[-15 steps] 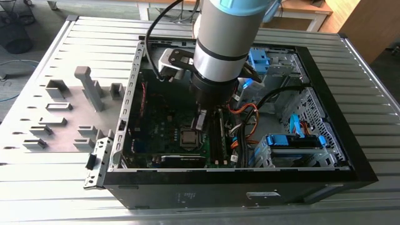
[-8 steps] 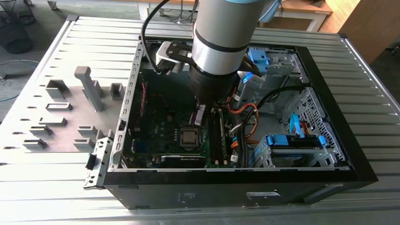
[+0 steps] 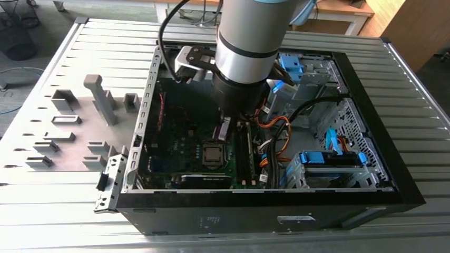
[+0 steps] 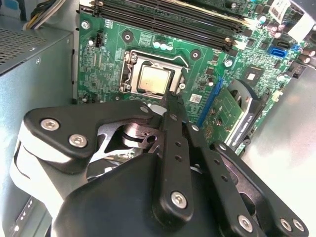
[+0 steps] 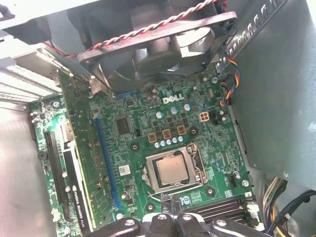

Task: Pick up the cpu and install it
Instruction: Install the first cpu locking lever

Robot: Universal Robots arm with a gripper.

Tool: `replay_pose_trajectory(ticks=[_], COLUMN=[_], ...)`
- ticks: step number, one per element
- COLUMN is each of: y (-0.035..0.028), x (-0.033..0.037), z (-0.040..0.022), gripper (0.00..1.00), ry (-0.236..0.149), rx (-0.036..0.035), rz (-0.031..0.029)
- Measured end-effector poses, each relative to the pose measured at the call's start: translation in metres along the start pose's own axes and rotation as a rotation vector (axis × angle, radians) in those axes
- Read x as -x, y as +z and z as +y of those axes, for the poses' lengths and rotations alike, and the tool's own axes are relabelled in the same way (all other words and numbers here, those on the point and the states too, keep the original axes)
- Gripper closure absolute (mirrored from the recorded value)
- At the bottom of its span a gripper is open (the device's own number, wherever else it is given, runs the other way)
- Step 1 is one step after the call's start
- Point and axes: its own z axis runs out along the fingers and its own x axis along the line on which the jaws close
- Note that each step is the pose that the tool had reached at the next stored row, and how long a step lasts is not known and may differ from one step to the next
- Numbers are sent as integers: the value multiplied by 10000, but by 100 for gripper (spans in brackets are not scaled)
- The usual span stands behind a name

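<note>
We see the small square cpu with its silvery-grey metal top (image 3: 211, 153) lying flat in the dark metal socket frame (image 4: 131, 62) on the green motherboard (image 3: 179, 145) inside the open black computer case (image 3: 404, 179). In the second wrist view the chip (image 4: 154, 79) sits squarely within the frame, and the first wrist view shows the same chip (image 5: 173, 169) seated level, with the frame's edges around it. The black pincer (image 4: 170, 101) hangs just beside the socket, its slim fingers (image 4: 174, 143) pressed together to a narrow tip with nothing between them; that tip looks to be over the frame's edge near one corner of the chip, though we cannot tell whether it touches the metal or only hovers above it. In the exterior view the gripper (image 3: 223, 138) reaches down from the silver arm (image 3: 246, 37) and ends just above the chip, toward the case's back. A black fan with a red-and-white twisted wire (image 5: 158, 47) stands near the socket, and dark memory slots (image 4: 168, 22) run along the board beside the socket. Outside the case, grey plastic holder blocks (image 3: 98, 97) stand on the slatted metal table (image 3: 63, 211), well apart from the chip, toward the exterior view's left.
</note>
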Motion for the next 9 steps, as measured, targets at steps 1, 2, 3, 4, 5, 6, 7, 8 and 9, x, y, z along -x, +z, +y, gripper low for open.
replay_pose_trajectory(ticks=[1,2,3,4,5,6,7,8,9], y=[1,2,2,2,2,2,2,2,2], x=[3,6,7,7,7,7,7,7,7], z=[5,10,12,13,13,14,15,15,15], gripper=[89,89,89,89,89,89,89,89,89], ry=[-1,-1,-1,-2,-2,-2,-2,-2,-2], rx=[2,2,2,2,2,3,2,2,2], rz=[-5,-9,-11,-10,-10,-10,-10,-9,-10])
